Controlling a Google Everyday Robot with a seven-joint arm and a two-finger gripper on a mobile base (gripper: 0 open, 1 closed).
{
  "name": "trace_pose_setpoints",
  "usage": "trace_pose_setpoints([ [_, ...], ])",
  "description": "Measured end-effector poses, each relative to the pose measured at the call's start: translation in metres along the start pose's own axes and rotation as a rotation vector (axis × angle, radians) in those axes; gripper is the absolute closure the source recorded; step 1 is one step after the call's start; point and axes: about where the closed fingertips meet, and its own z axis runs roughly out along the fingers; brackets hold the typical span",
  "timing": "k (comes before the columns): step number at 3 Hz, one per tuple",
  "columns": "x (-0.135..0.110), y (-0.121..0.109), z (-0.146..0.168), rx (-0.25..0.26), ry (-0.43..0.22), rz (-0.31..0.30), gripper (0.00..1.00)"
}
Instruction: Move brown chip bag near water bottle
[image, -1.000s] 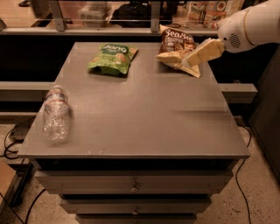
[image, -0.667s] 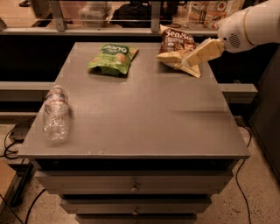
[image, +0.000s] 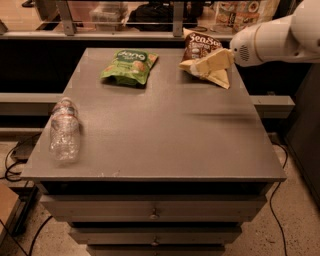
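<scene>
Gripper visibly shifting since earlier frame. Gripper hovering upper right, at brown chip bag. Water bottle lying well apart, lower left, diagonally opposite bag.

"sea sa" on chip bag, beside gripper

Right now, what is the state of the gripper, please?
Gripper: at the brown chip bag, far right of the table; open or closed cannot be told.
</scene>
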Motion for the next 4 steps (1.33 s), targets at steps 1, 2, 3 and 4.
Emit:
trace_pose_setpoints([
  [1, 0.009, -0.028, 0.054, 0.028, -0.044, 0.093, 0.00],
  [2, 0.020, -0.046, 0.088, 0.047, -0.043, 0.155, 0.00],
  [3, 0.035, -0.063, 0.117, 0.053, -0.036, 0.230, 0.00],
  [4, 0.047, -0.074, 0.135, 0.054, -0.031, 0.280, 0.16],
])
